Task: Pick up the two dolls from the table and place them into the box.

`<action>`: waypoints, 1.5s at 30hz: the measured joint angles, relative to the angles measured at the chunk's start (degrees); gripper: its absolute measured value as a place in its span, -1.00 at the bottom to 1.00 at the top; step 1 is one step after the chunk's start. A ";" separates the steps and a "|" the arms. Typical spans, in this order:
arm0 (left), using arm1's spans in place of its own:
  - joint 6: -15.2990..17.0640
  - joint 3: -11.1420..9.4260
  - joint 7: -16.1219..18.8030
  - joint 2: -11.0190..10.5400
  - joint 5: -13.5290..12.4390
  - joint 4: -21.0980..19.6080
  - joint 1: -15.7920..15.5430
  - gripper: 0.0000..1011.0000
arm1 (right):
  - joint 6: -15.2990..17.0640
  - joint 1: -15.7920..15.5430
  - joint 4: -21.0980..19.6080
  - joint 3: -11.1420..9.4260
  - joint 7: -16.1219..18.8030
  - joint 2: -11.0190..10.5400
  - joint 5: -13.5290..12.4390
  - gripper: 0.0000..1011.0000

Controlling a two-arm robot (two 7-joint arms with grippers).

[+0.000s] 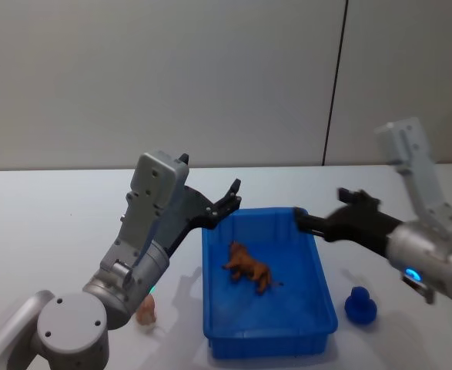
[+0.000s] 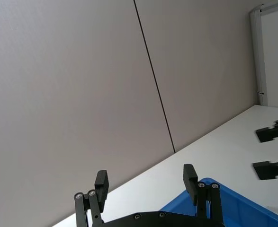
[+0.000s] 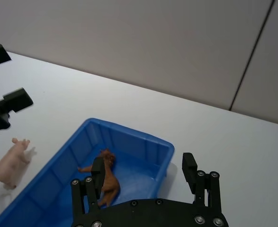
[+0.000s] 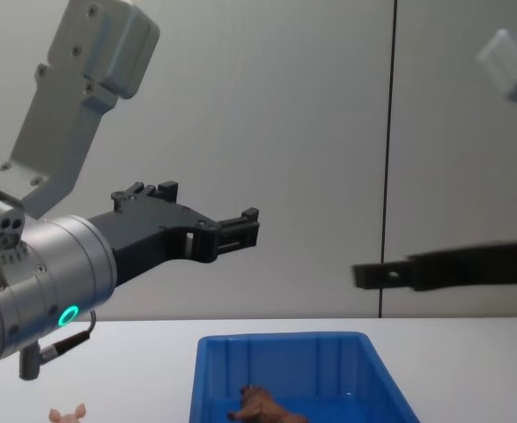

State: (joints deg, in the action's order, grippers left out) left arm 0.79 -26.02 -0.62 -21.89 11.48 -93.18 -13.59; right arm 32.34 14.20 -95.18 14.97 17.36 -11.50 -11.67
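Pale pink doll (image 1: 146, 311), little ears, on the white table (image 1: 41, 231), low behind my left gripper (image 1: 233, 194); fingers spread, empty. Dark brown doll (image 1: 249, 267) lies inside the blue ribbed box (image 1: 272, 343), left of my right gripper (image 1: 319, 206); fingers likewise apart, empty.

Status: left arm raised, elbow bent, left gripper (image 2: 146, 179) pointing forward and inward, jaws spread wide with nothing between them. The right arm reaches in from the right at similar height. Its right gripper (image 3: 143, 166) is aimed toward the left one, jaws also apart and empty.
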 joint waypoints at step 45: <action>0.00 0.00 0.00 0.00 0.00 0.00 0.00 0.98 | 8.27 -21.69 -16.12 -7.06 -9.23 -12.87 -11.22 0.98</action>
State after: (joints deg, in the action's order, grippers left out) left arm 0.79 -26.03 -0.62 -21.89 11.48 -93.18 -13.59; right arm 40.61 -7.48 -111.31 7.91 8.13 -24.37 -22.88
